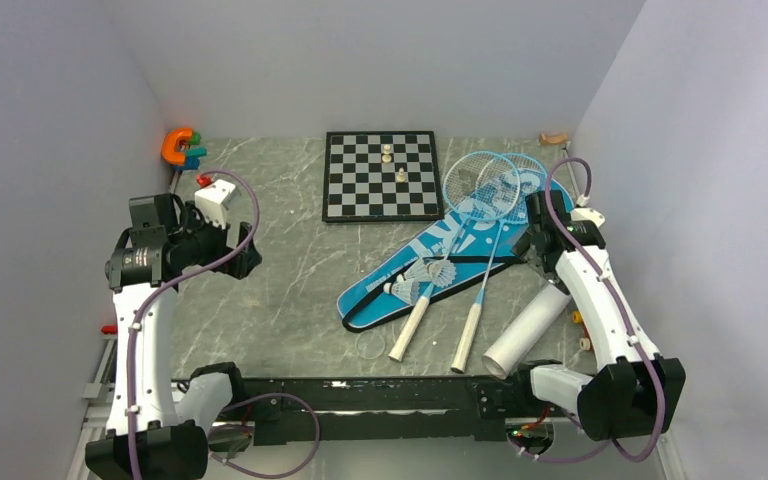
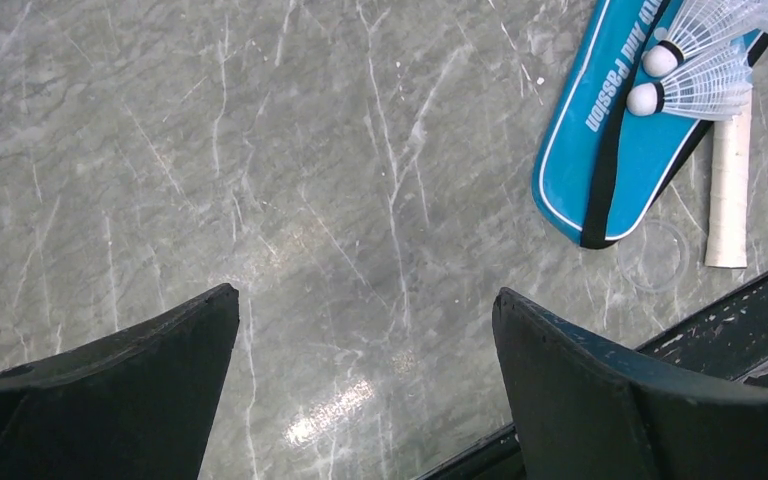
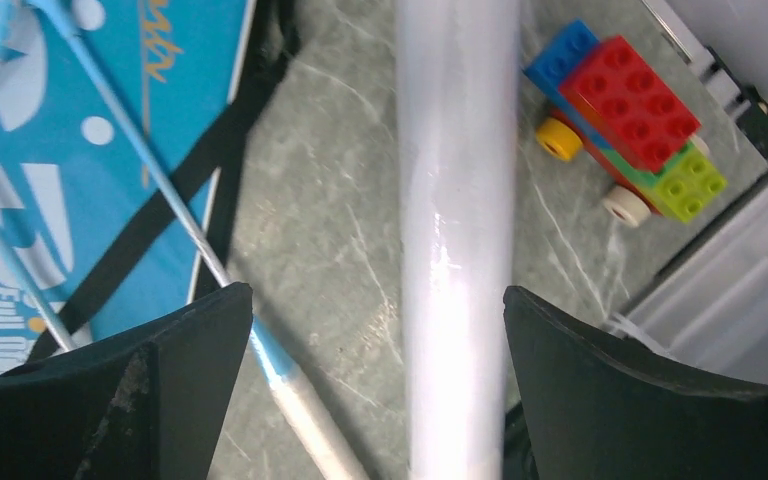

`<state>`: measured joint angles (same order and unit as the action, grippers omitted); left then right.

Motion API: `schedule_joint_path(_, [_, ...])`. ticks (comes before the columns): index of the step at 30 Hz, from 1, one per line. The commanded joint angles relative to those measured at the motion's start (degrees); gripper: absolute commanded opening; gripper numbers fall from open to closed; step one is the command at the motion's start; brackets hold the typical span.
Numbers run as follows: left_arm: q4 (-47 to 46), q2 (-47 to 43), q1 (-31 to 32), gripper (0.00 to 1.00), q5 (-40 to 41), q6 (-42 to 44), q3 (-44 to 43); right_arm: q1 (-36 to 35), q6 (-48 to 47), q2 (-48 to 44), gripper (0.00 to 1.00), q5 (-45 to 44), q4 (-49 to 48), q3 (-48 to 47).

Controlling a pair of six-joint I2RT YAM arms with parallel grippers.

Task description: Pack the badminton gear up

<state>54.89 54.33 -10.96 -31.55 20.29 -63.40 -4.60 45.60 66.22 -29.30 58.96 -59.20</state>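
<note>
Two light-blue-framed rackets [image 1: 468,338] are laid side by side over the blue bag [image 2: 570,170]. Their heads overlap at the far end and their white handles run off the bag's near edge toward the arm bases. Three white shuttlecocks [image 2: 705,88] are seen close together on the bag, near its narrow end. The bag lies slantwise on the grey marbled table [image 1: 280,260], right of the middle, and a black strap [image 3: 160,215] runs along it.

Just right of the rackets, the long white tube [image 1: 528,328] lies on the table at the same slant. The right gripper [image 3: 375,292] is held above the tube with its fingers spread wide, one to each side of it; whether they touch it cannot be told. A toy car of coloured bricks [image 3: 635,110] stands beyond the tube, by the right wall.

The left gripper [image 2: 365,295] hangs over bare table well left of the bag, its fingers wide apart and nothing between them. A black-and-white chessboard [image 1: 360,190] lies at the far side, beside the racket heads.
</note>
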Motion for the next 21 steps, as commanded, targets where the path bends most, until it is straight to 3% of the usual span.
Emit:
schedule_joint_path(1, [1.08, -0.97, -0.11, 0.99, -0.63, 2.87, 1.39, 0.03, 6.11, -2.19, 1.0, -2.2, 8.27, 0.0])
schedule_joint_path(6, [6.25, 1.61, -0.11, 0.99, -4.39, 7.9, 1.14, 0.05, 8.58, -4.53, 1.0, -1.35, 8.82, 4.15])
schedule_joint_path(11, [4.92, 1.54, 0.5, 0.99, -6.0, 8.9, 3.5, 0.09, 11.83, -3.28, 1.0, -0.12, 8.54, 6.62])
schedule_joint_path(21, [4.09, 3.4, 2.29, 0.99, -6.82, 8.93, 3.7, 0.01, 14.87, 5.87, 1.0, 2.93, 4.38, 10.92])
